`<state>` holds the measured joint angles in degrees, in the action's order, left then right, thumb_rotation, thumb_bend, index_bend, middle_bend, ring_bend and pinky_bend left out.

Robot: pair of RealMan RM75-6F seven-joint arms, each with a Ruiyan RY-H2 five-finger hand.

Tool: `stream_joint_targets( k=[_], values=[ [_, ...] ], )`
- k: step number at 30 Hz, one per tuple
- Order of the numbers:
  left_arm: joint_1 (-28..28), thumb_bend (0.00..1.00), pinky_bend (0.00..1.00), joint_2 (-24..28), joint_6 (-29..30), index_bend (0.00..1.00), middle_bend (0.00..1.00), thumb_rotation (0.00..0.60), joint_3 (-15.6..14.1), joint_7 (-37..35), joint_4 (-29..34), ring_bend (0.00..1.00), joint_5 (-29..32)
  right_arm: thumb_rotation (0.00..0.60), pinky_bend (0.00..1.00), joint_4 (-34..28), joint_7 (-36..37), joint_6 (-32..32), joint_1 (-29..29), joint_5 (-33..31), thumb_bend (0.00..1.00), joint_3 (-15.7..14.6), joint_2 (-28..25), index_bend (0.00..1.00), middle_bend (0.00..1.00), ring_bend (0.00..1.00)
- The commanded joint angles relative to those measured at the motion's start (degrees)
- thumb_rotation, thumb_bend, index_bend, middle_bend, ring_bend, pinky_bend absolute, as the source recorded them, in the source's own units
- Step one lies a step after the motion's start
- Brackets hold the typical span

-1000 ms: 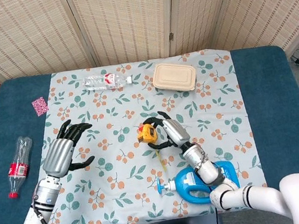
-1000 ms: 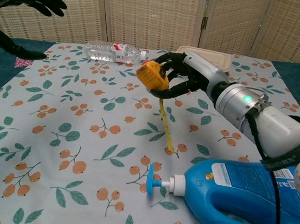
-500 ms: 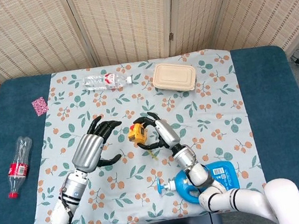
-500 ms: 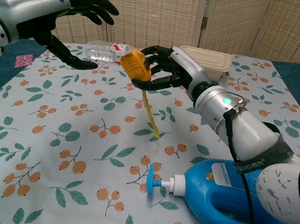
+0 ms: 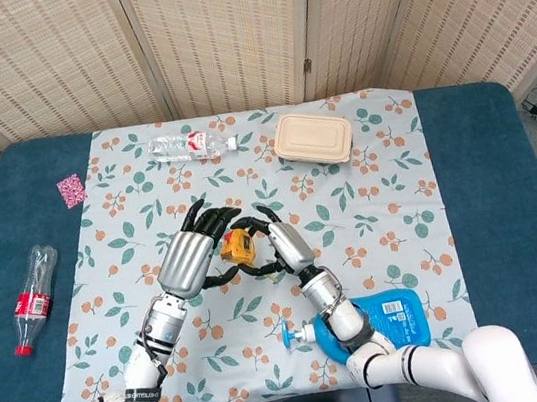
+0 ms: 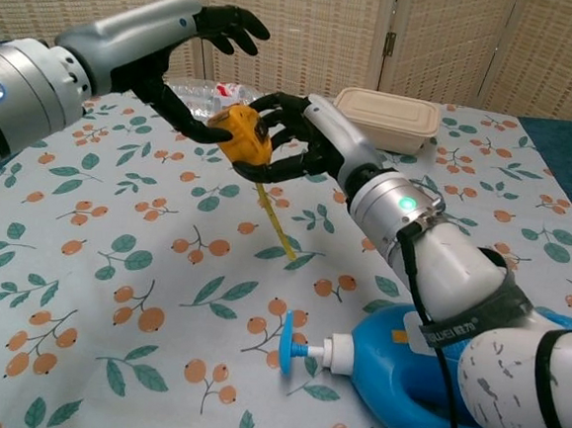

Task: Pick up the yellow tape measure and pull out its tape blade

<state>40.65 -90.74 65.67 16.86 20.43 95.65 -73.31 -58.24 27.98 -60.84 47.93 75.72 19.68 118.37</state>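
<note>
My right hand (image 5: pixel 284 247) (image 6: pixel 296 143) grips the yellow tape measure (image 5: pixel 240 249) (image 6: pixel 241 134) and holds it above the floral cloth, mid-table. A short length of yellow tape blade (image 6: pixel 273 223) hangs from the case down to the cloth. My left hand (image 5: pixel 199 254) (image 6: pixel 185 52) is close on the case's left side with its fingers spread above it. Its thumb reaches the case's left edge; whether it touches, I cannot tell.
A blue detergent bottle (image 5: pixel 377 318) (image 6: pixel 431 384) lies near the front edge under my right forearm. A beige lunch box (image 5: pixel 313 140) (image 6: pixel 388 118) and a clear water bottle (image 5: pixel 190 147) lie at the back. A cola bottle (image 5: pixel 35 296) and a pink piece (image 5: pixel 71 190) lie on the blue left margin.
My right hand carried the tape measure leftward. My left hand swept in from the left and came up against the case.
</note>
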Motion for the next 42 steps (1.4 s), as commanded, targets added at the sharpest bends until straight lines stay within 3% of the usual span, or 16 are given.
stream_joint_targets(
  k=[1,15,28,34,42],
  values=[
    [0.5,0.24,0.02,-0.6,0.2,0.17,0.21,0.600,0.0,0.6,-0.8,0.18,0.5,0.600,0.00,-0.1,-0.3,0.1,0.0,0.1,0.34,-0.1,0.1,0.66,0.55,0.38],
    [0.5,0.27,0.01,-0.3,1.9,0.18,0.20,0.600,-0.4,1.2,-1.8,0.18,1.6,0.600,0.00,-0.8,-1.9,0.9,-0.4,-0.1,0.34,-0.4,-0.3,0.66,0.55,0.38],
    [0.4,0.47,0.01,0.1,2.4,0.22,0.20,0.600,-1.6,0.0,-2.2,0.19,1.0,0.600,0.00,-0.7,-3.1,1.5,-0.5,-0.5,0.34,-0.2,-0.2,0.66,0.55,0.38],
    [0.1,0.51,0.01,0.5,2.8,0.24,0.21,0.600,-2.1,-0.4,-1.8,0.20,0.4,0.600,0.00,-0.4,-3.4,1.9,-0.4,-0.8,0.34,0.0,0.0,0.66,0.55,0.38],
    [0.3,0.52,0.02,0.6,2.1,0.39,0.20,0.600,-2.9,-0.1,-2.4,0.20,0.6,0.600,0.00,-0.2,-3.5,2.0,-0.2,-1.0,0.34,0.4,0.3,0.66,0.55,0.38]
  ],
)
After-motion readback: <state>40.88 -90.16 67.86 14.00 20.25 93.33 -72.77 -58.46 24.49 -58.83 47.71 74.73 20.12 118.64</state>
